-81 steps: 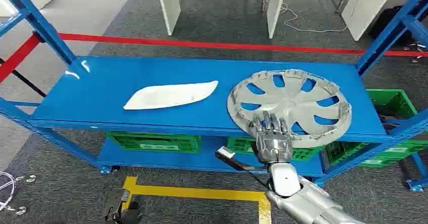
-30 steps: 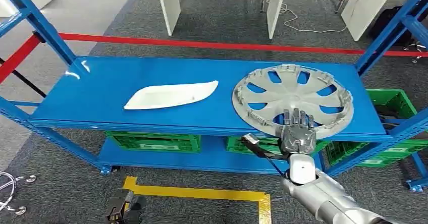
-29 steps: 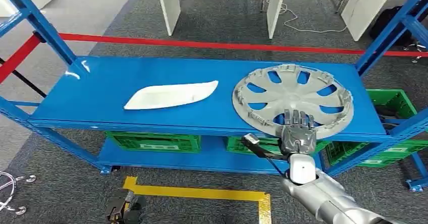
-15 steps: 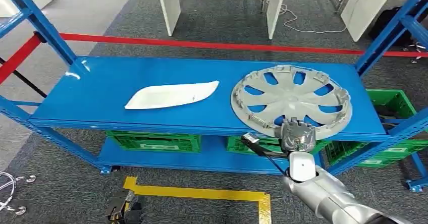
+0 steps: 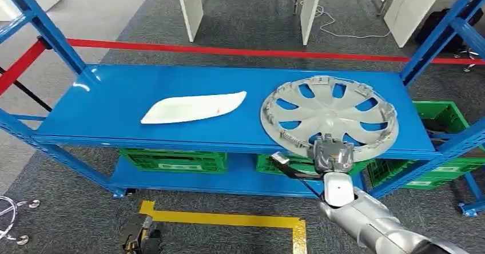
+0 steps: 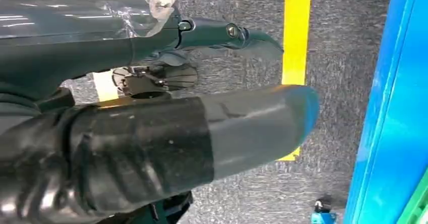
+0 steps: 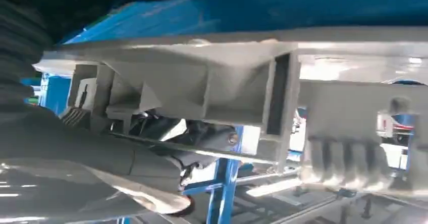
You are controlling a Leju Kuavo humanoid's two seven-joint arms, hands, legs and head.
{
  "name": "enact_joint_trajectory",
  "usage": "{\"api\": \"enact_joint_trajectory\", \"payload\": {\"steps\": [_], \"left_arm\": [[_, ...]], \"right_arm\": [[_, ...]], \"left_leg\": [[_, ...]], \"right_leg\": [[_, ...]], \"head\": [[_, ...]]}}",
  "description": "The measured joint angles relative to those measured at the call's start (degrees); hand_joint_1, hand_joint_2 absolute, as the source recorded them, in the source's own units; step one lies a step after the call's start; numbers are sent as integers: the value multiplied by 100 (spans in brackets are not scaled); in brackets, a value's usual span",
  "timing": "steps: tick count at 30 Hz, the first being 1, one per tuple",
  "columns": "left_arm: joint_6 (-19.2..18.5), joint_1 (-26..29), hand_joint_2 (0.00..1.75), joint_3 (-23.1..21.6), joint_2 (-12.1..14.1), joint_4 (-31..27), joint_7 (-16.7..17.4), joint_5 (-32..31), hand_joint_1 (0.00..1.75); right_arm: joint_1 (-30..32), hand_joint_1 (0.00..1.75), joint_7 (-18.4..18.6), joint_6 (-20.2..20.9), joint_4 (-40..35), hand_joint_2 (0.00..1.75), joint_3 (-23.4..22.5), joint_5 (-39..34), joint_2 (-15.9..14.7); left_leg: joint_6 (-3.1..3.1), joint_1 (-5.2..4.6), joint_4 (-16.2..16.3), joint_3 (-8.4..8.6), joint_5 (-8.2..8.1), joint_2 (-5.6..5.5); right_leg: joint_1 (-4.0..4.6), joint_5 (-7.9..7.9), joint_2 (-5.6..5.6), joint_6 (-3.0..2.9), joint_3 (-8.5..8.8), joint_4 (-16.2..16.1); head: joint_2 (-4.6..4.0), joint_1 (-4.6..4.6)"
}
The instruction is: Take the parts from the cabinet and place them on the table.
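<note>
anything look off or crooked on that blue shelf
The grey hubcap stands out: its near rim juts past the front edge of the blue shelf, where the right hand grips it. The white panel lies flat, angled across the shelf, fully on it. No visible damage.

Green crates (image 5: 173, 160) on the lower level under the blue shelf (image 5: 114, 102), another green crate (image 5: 443, 116) outside the frame at right. Red tape line (image 5: 229, 51) across grey carpet behind. Yellow floor marking (image 5: 229, 218) in front. White furniture legs (image 5: 191, 5) farther back, white cable (image 5: 343, 28) trailing beside them.
</note>
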Motion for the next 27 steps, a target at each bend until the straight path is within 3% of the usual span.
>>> {"api": "enact_joint_trajectory", "payload": {"steps": [3,9,21,27], "left_arm": [[2,23,0,13,2,0,-48,70,0],[7,32,0,22,7,0,-111,85,0],[7,32,0,28,7,0,-120,87,0],[13,38,0,85,18,0,-181,101,0]], "right_arm": [[163,175,415,-4,-1072,175,398,-13,-363],[159,175,443,-4,-2741,175,695,-13,-970],[164,175,445,-2,-3589,175,854,-17,-1280],[-163,175,445,-2,-4410,175,1016,-15,-1637]], "left_leg": [[10,-4,0,-39,18,-2],[12,-5,3,-80,32,-4],[12,-5,3,-87,32,-4],[11,-5,3,-90,33,-3]], "right_leg": [[-3,18,-10,5,-35,1],[-5,30,-14,7,-74,2],[-5,30,-14,8,-80,2],[-5,31,-12,8,-83,3]], "head": [[0,0],[0,2],[0,0],[0,2]]}}
